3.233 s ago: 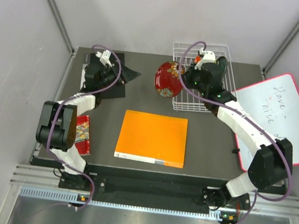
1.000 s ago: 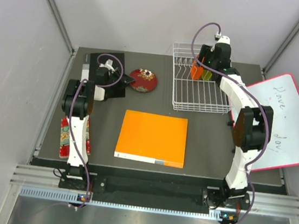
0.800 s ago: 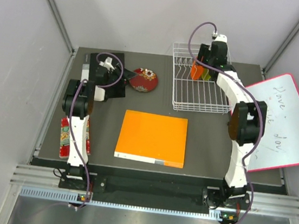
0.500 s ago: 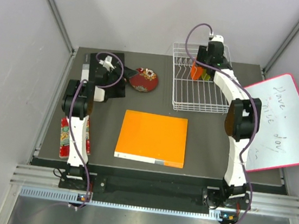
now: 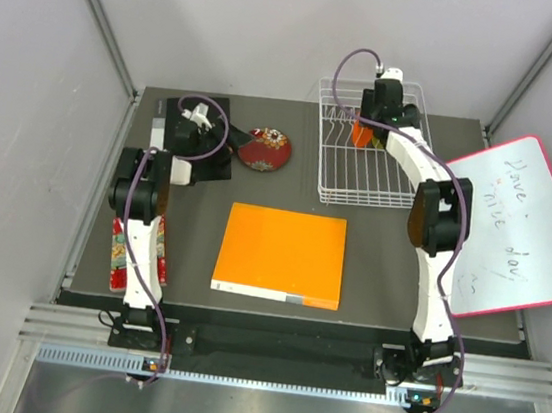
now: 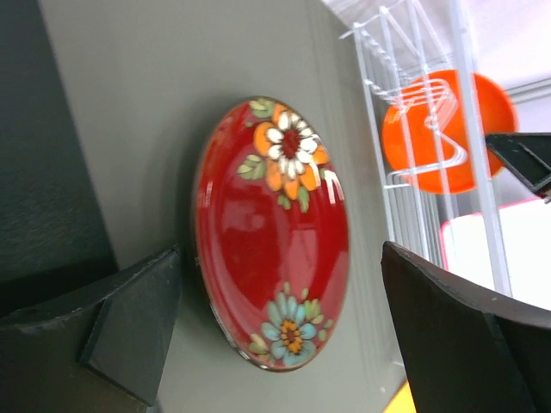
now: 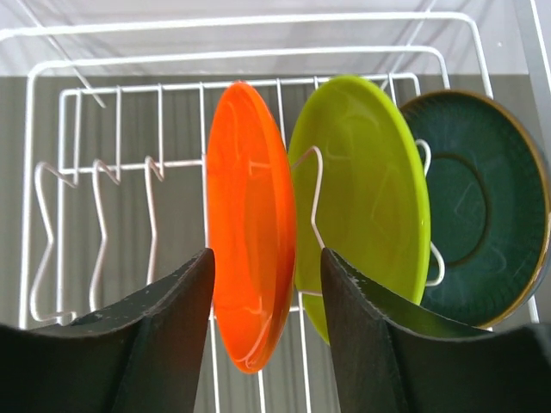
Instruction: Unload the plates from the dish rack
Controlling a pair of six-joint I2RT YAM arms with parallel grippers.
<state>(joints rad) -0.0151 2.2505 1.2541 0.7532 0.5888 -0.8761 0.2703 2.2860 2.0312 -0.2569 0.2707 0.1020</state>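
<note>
The dark red flowered plate (image 5: 265,149) (image 6: 275,232) lies flat on the table left of the dish rack (image 5: 366,172). My left gripper (image 5: 231,144) (image 6: 284,292) is open, one finger on either side of the plate's near rim, apart from it. In the rack (image 7: 258,21) the orange plate (image 7: 250,224) (image 5: 362,137), the lime green plate (image 7: 362,198) and the dark grey-blue plate (image 7: 482,206) stand upright between prongs. My right gripper (image 7: 267,258) (image 5: 371,117) is open and straddles the orange plate's top edge, with a gap showing at the right finger.
A big flat orange square (image 5: 281,255) lies at the table's middle front. A pink-edged whiteboard (image 5: 515,231) leans at the right. A black mat (image 5: 181,114) lies under the left arm, and a red patterned packet (image 5: 122,248) lies near the left edge.
My right gripper has opened and let go of the red plate, which now rests on the table. My right gripper has shifted right along the rack onto the orange plate, its jaws narrowing.
</note>
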